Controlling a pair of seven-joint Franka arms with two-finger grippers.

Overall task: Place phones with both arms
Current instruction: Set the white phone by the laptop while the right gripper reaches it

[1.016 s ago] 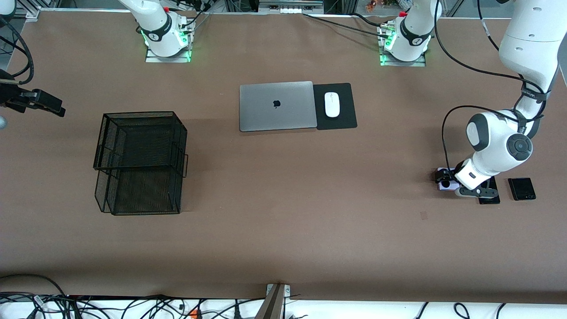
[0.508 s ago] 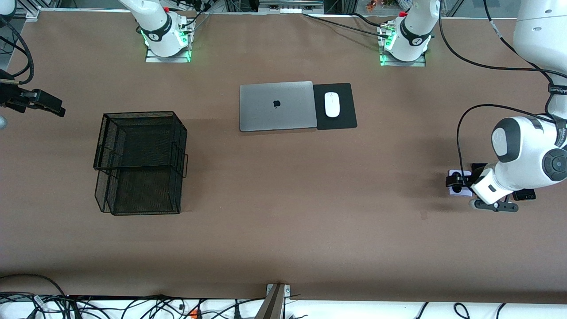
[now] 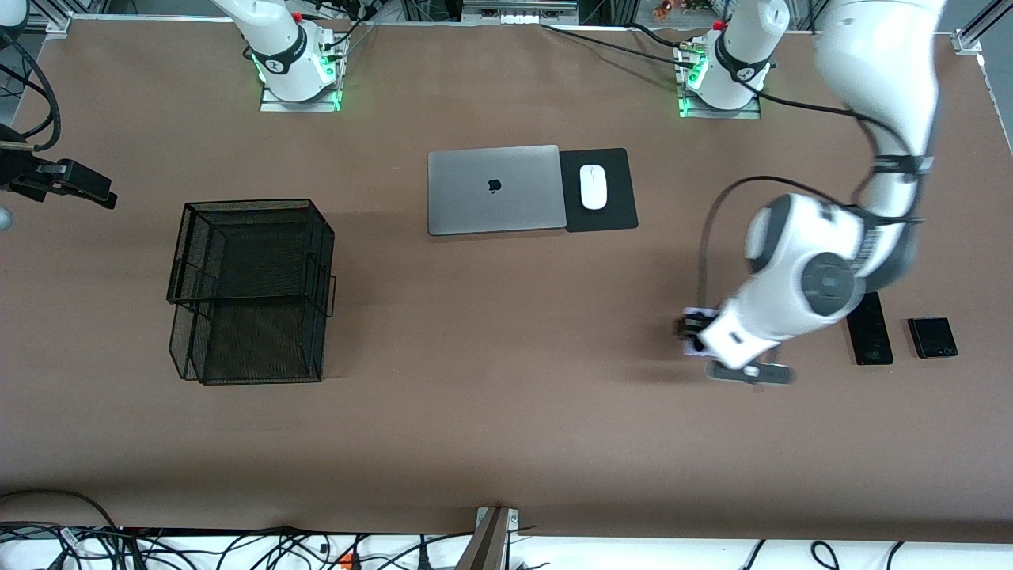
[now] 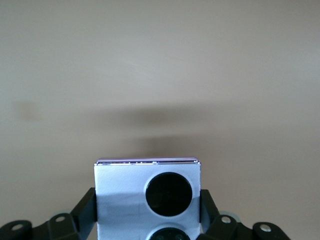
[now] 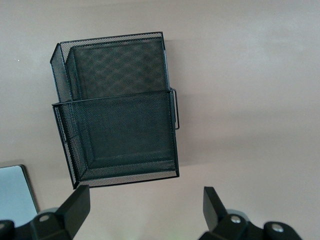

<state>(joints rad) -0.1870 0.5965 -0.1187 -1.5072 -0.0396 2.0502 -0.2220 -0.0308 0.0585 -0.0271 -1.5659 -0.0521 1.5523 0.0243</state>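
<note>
— Two phones are on the table at the left arm's end: the long black phone point(image 3: 869, 328) and the small black phone point(image 3: 932, 337) side by side. The third, the lilac phone point(image 4: 148, 198), is up in the left gripper point(image 3: 690, 331), over bare table.

— What could spoil it?

— I'd judge a slip. The left wrist view shows the fingers point(image 4: 84, 209) pinching only the phone's two side edges, and the case looks smooth. A quick swing could let it twist or drop flat.

— And the mesh basket point(image 3: 249, 289)?

— Well apart, toward the right arm's end. It has two tiers, so a carry that comes in low might catch the rim.

— Right gripper point(image 5: 142, 206)?

— Spread wide and empty, waiting above the basket; only its wrist view shows that. The front view shows just its dark tip at the picture's edge, but it alone shows how the laptop point(image 3: 493, 188) and mouse point(image 3: 593, 186) lie.
</note>
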